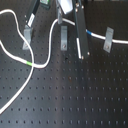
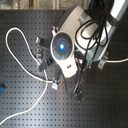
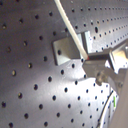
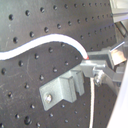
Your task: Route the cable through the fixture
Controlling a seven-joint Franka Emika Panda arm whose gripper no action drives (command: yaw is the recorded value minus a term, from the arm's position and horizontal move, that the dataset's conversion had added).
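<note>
Cable: white cord (image 4: 50, 42) runs through the gripper's fingertips in both wrist views; the fingers are closed on it.
Gripper: (image 4: 90, 62) pinches the cord just beside a grey clip; one metal finger (image 3: 102, 59) reaches in toward the red-tinged contact spot.
Nearest clip: grey bracket (image 4: 62, 87) stands upright on the board, just below the pinch point; cord not seated in it.
Cable run: in the first exterior view the cord loops from the first exterior view's left, with a green band (image 1: 32, 64) low on the curve and a blue band (image 1: 90, 33) near the far clip (image 1: 107, 42).
Other clips: (image 1: 27, 35), (image 1: 64, 39).
Board: black perforated breadboard (image 1: 75, 95).
</note>
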